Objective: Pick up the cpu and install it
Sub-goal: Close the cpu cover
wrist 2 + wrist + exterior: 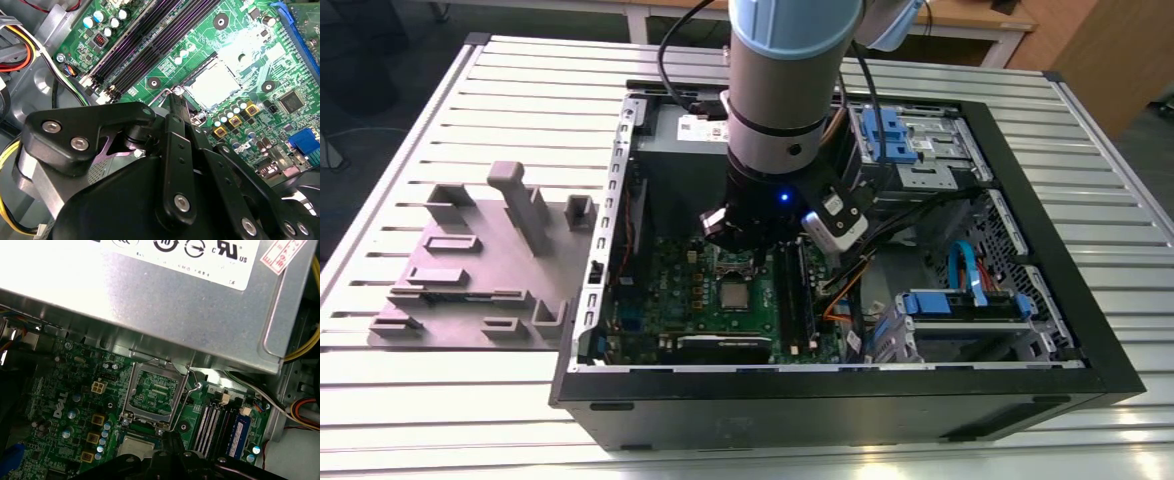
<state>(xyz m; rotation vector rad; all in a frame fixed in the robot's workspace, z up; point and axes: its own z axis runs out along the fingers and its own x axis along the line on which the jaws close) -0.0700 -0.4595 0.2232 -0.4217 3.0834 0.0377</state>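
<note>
My claw (176,102) hovered just beside the cpu (212,82), seated on the green motherboard (280,60); it was shut on nothing.

First wrist view: the gripper (170,445) is cut off by the picture's lower edge and covers part of the cpu (134,446), while the power supply (150,300) overhangs and hides the far strip of the motherboard (65,390). Second wrist view: glare washes out the cpu's top, and the gripper's black linkage hides the near part of the motherboard. Exterior view: the arm (787,80) runs out of the upper edge, its wrist masks part of the motherboard, and the cpu is too small for its seating to be judged.
</note>
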